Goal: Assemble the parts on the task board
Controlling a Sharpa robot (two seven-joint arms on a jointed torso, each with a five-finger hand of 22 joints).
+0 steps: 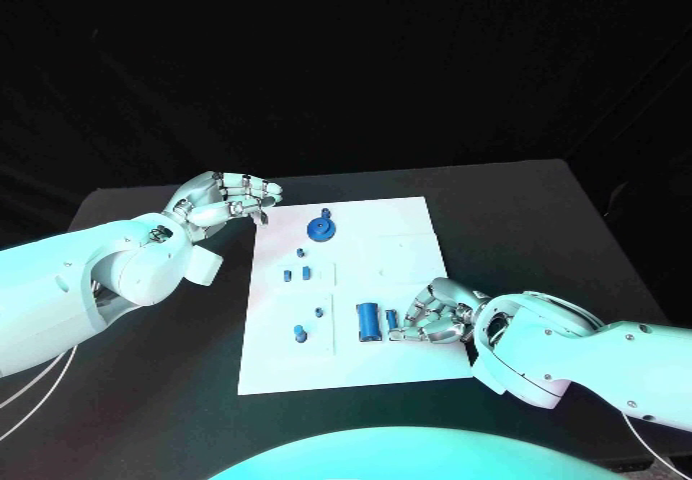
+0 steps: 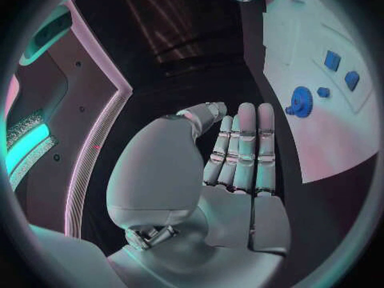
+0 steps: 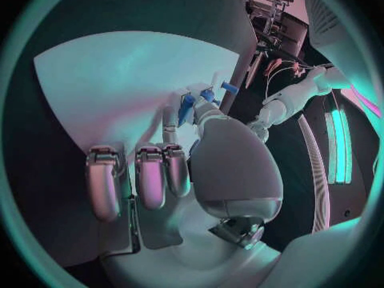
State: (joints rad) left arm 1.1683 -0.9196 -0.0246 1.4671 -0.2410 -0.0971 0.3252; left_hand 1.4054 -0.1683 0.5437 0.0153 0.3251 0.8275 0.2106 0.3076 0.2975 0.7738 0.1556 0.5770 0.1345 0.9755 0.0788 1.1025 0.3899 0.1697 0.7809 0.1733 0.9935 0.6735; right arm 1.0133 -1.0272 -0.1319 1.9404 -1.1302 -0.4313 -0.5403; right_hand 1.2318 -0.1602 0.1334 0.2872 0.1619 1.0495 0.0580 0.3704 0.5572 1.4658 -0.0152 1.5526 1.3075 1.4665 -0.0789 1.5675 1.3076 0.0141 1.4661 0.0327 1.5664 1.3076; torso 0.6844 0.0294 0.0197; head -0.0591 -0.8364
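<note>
The white task board (image 1: 389, 235) lies in the middle of the black table. A blue gear (image 1: 320, 230) stands near its far left edge, with several small blue parts (image 1: 303, 270) below it. A blue cylinder (image 1: 369, 320) lies near the front of the board. My right hand (image 1: 437, 312) hovers above the board just right of the cylinder and pinches a small blue peg (image 1: 391, 320) between thumb and a finger; the peg (image 3: 210, 96) sits at the thumb tip. My left hand (image 1: 224, 205) hovers by the board's far left corner, fingers (image 2: 244, 147) straight and together, holding nothing.
Black tabletop (image 1: 548, 230) surrounds the board on all sides. The far right part of the board carries only faint outlines. The gear (image 2: 301, 101) and two small blue parts (image 2: 332, 60) lie on the board beside my left hand.
</note>
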